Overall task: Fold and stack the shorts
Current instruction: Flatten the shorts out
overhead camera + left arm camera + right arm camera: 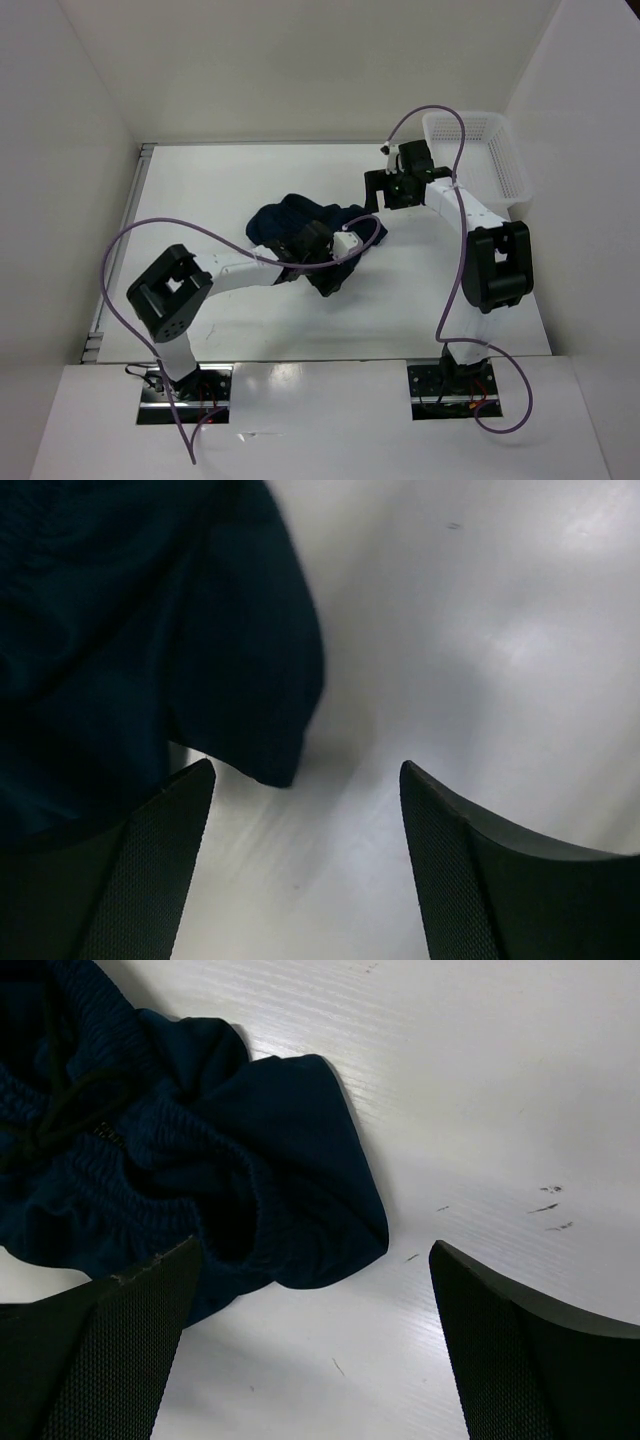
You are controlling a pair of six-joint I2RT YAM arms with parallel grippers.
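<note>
Lying crumpled in a dark navy heap, the shorts bunch unfolded.

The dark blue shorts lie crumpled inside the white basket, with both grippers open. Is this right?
No. The shorts lie crumpled on the table, outside the white basket; the top external view shows it. The left gripper and right gripper are open.

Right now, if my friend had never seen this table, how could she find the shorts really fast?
Start at the big white table. Near its middle lies a crumpled heap of soft dark navy cloth, the shorts. It is the only cloth there; the mesh basket in the far right corner is white plastic.
</note>
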